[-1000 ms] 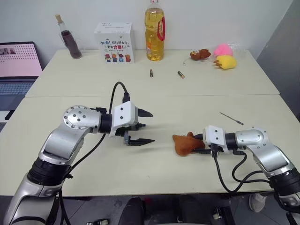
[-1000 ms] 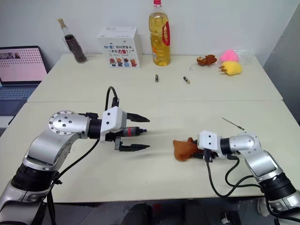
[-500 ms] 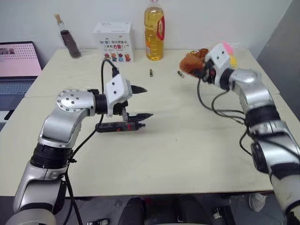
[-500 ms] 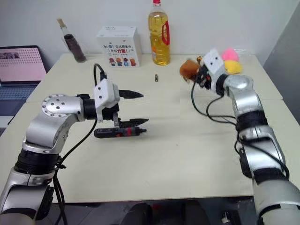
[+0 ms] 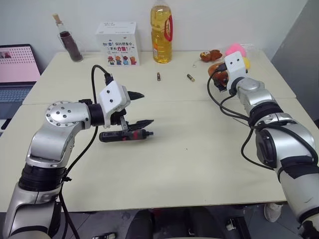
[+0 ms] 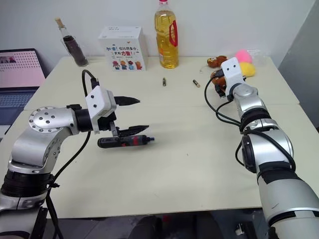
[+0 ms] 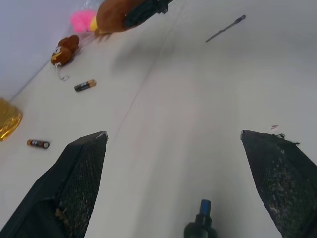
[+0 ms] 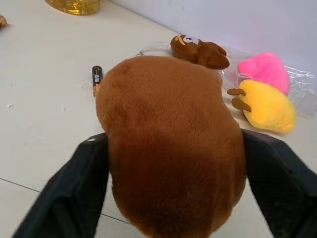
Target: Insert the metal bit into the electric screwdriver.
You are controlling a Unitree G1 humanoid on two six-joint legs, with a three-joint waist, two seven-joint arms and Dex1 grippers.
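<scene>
One screwdriver lay flat on the table, right under your left gripper, whose jaws stood apart and empty. You had the bit lying far off. Your right gripper had a brown plush between its fingers.

From the head your two eye views look forward and down over the whole table, while your left wrist view skims low across it toward the brown plush toy that your right wrist view sees up close.
</scene>
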